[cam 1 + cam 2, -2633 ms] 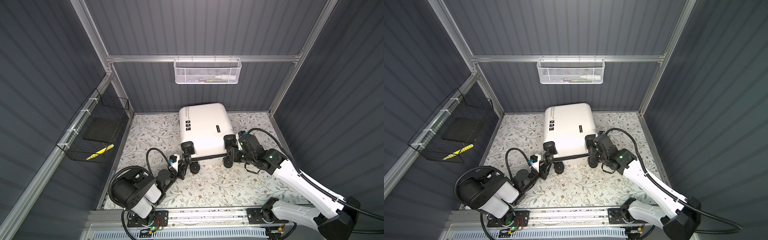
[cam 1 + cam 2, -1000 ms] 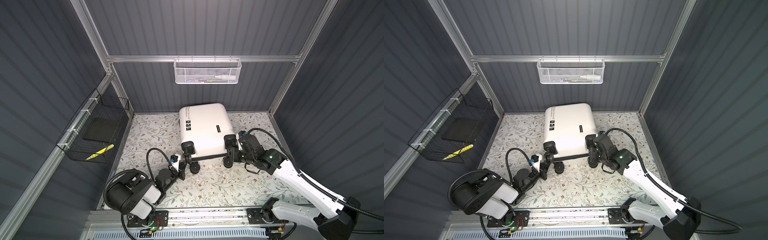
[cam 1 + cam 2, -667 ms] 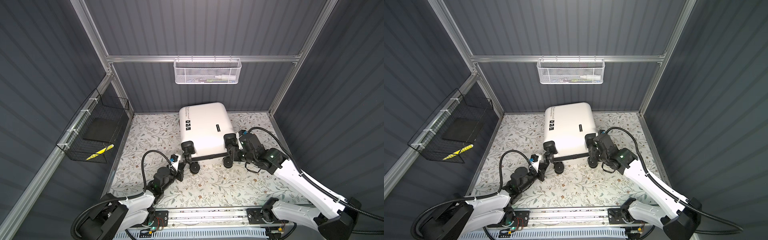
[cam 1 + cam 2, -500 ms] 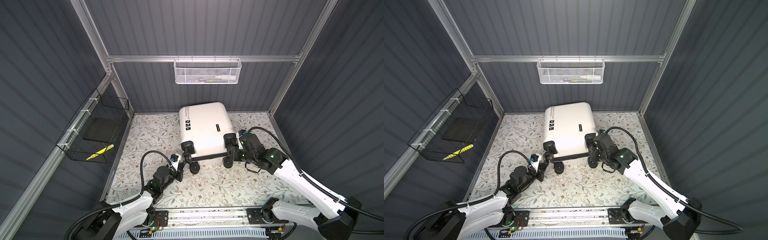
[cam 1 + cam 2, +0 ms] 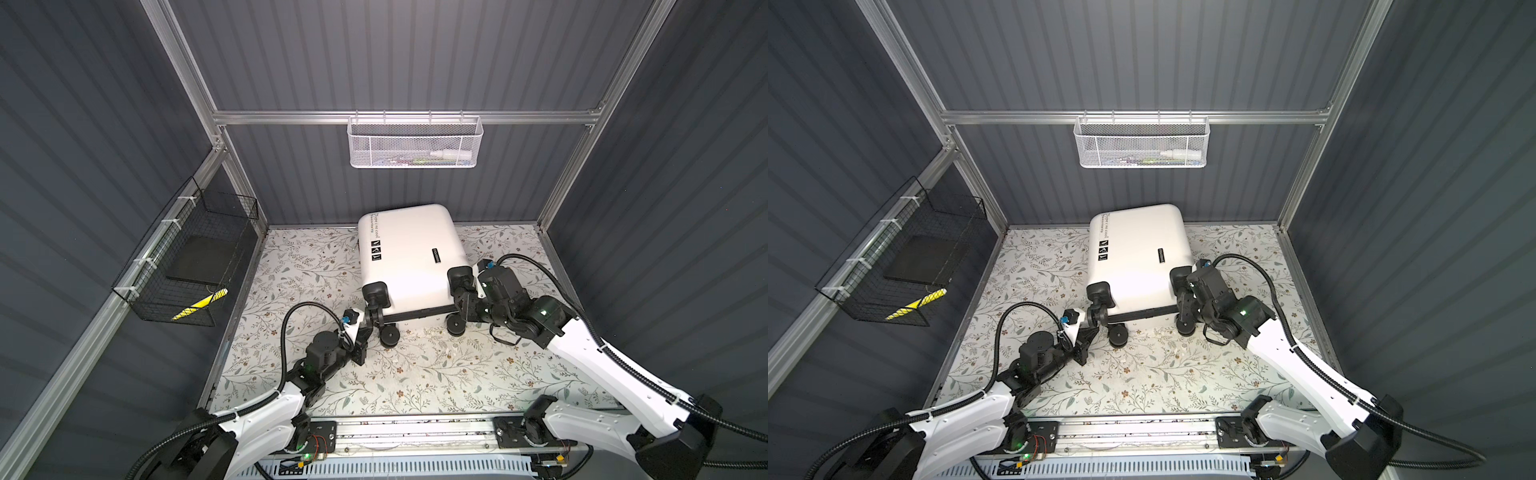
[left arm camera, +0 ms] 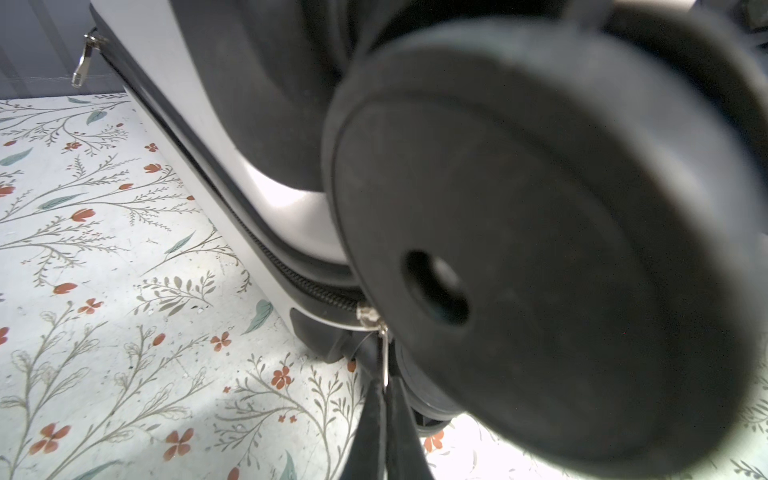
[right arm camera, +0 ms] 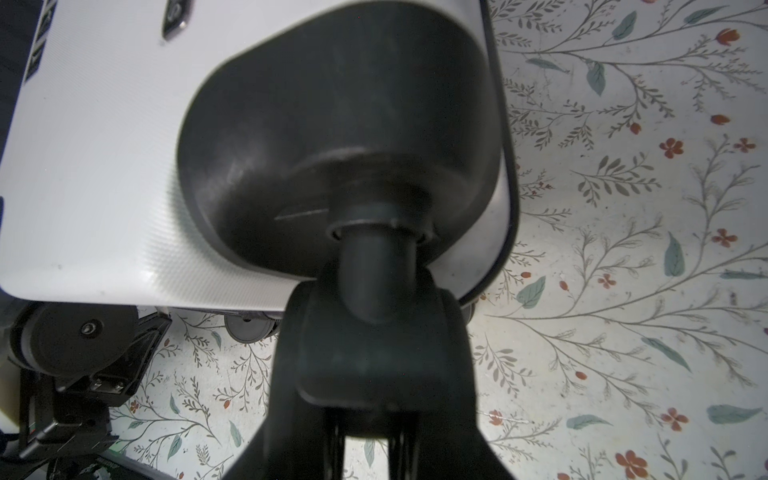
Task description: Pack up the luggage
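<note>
The left fingers (image 6: pixel 368 436) are pressed together on the thin silver zipper pull (image 6: pixel 384 357) at the near left corner of the small white hard-shell suitcase (image 5: pixel 409 257). The right fingers (image 5: pixel 460 298) stand partly apart, clamped around the black wheel caster (image 7: pixel 374 332) at its near right corner. The suitcase lies flat and closed on the floral tabletop (image 5: pixel 436 374), near the rear wall, with its wheels toward both arms.

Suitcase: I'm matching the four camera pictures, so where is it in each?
In a top view: suitcase mid-frame, by the back wall.
In a top view: suitcase mid-frame too.
Left wrist: suitcase upper left, beside a black wheel.
Right wrist: suitcase upper left, wheel housing central.
Shared landmark: floral table cover.
</note>
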`<act>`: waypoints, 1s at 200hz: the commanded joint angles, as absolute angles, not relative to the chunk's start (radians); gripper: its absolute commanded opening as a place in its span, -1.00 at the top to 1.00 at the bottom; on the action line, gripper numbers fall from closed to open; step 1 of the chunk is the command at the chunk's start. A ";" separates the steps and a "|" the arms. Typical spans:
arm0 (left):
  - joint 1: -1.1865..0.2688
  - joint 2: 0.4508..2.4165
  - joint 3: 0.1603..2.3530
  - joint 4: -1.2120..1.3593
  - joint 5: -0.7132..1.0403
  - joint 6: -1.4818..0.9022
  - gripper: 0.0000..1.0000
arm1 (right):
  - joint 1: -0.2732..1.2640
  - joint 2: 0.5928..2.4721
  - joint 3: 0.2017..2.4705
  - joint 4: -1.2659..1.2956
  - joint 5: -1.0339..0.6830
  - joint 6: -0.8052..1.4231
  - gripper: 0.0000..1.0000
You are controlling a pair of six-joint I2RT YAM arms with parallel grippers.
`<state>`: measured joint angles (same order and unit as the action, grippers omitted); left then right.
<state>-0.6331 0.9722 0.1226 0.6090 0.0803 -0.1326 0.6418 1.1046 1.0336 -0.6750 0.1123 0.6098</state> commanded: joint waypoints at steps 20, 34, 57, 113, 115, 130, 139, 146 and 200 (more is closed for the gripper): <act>-0.646 0.963 0.117 0.668 0.173 -0.090 1.00 | 0.638 1.111 1.008 -0.586 0.115 0.639 1.00; -0.654 0.966 0.107 0.701 0.175 -0.080 1.00 | 0.638 1.114 1.000 -0.580 0.112 0.644 1.00; -0.672 0.960 0.109 0.720 0.181 -0.048 1.00 | 0.637 1.114 0.992 -0.576 0.109 0.653 1.00; -0.729 0.966 0.135 0.726 0.179 0.005 1.00 | 0.637 1.114 0.992 -0.565 0.100 0.667 1.00; -0.731 0.966 0.135 0.725 0.178 0.007 1.00 | 0.637 1.114 0.993 -0.567 0.100 0.667 1.00; -0.752 0.964 0.142 0.721 0.165 0.020 1.00 | 0.638 1.143 0.999 -0.569 0.097 0.667 1.00; -0.765 0.962 0.147 0.717 0.157 0.030 1.00 | 0.637 1.144 1.004 -0.569 0.096 0.667 1.00; -0.775 0.962 0.154 0.710 0.152 0.039 1.00 | 0.638 1.146 1.006 -0.570 0.094 0.667 1.00; -0.827 0.991 0.216 0.654 0.129 0.099 1.00 | 0.646 1.144 1.008 -0.562 0.076 0.677 1.00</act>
<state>-0.7727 0.9825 0.1562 0.6300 0.0002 0.0383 0.6304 1.1435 0.9871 -0.6582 0.1154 0.6479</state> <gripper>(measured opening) 0.044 0.413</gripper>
